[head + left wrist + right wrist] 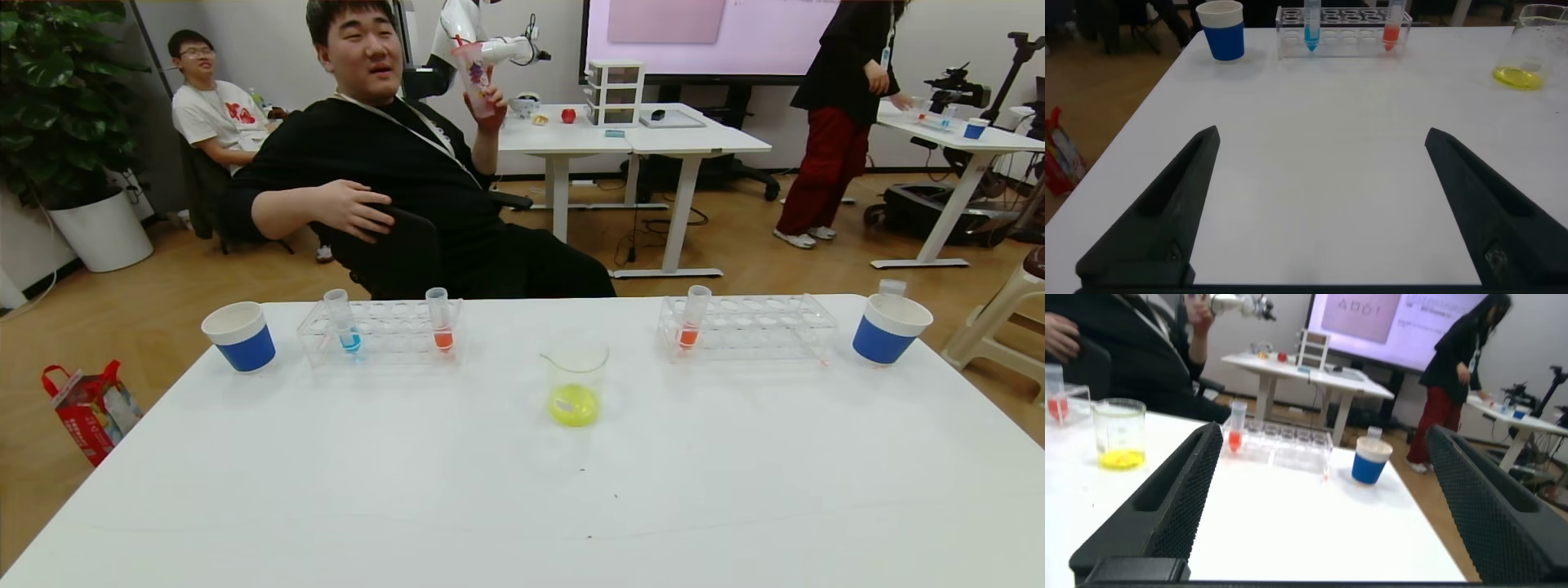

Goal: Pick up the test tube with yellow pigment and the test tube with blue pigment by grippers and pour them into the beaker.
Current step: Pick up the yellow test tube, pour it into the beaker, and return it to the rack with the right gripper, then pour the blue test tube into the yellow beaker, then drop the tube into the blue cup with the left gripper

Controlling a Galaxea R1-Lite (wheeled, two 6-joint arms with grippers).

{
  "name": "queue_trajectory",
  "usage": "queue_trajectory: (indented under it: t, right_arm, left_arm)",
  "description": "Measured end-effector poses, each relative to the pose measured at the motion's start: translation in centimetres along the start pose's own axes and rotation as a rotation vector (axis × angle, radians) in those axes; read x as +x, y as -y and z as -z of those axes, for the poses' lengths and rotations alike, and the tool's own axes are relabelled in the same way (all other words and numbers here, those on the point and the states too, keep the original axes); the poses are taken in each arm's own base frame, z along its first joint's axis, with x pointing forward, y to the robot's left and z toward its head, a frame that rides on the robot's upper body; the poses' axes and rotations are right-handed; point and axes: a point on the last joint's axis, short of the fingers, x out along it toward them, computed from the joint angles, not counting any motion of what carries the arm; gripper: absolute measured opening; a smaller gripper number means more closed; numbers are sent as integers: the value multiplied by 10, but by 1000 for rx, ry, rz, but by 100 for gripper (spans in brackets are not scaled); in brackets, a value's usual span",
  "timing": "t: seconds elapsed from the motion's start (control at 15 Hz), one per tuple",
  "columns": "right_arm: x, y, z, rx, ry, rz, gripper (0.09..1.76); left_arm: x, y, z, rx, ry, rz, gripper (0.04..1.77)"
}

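Note:
The test tube with blue pigment (344, 322) stands upright at the left end of the left clear rack (380, 333); it also shows in the left wrist view (1311, 24). The beaker (575, 382) stands mid-table with yellow liquid in its bottom, and shows in both wrist views (1523, 57) (1120, 434). No tube with yellow liquid shows. A clear tube (891, 287) sticks out of the right blue cup (888, 328). My left gripper (1323, 132) is open and empty over bare table, well short of the left rack. My right gripper (1324, 431) is open and empty, short of the right rack (1290, 445). Neither gripper shows in the head view.
Orange-red tubes stand in the left rack (441, 320) and the right rack (694, 317). A second blue cup (241, 336) stands at the far left of the white table (522, 490). A seated person (392, 163) is just behind the table's far edge.

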Motion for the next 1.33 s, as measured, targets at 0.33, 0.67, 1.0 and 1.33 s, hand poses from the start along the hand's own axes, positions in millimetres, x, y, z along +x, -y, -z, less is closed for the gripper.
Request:
queue_trajectory:
  t: [0.33,0.67,1.0,1.33]
  right_arm:
    - [-5,-9,51,64,-321,-50,174]
    - [-5,-9,52,73,-327,-45,174]
    - [-5,-9,53,73,-328,-45,174]
    - [-5,-9,53,73,-328,-45,174]
  left_arm:
    - [0,0,0,0,0,0,175]
    - [0,0,0,0,0,0,175]
    - [0,0,0,2,-1,1,175]
    - [-4,0,-20,7,108,17,175]
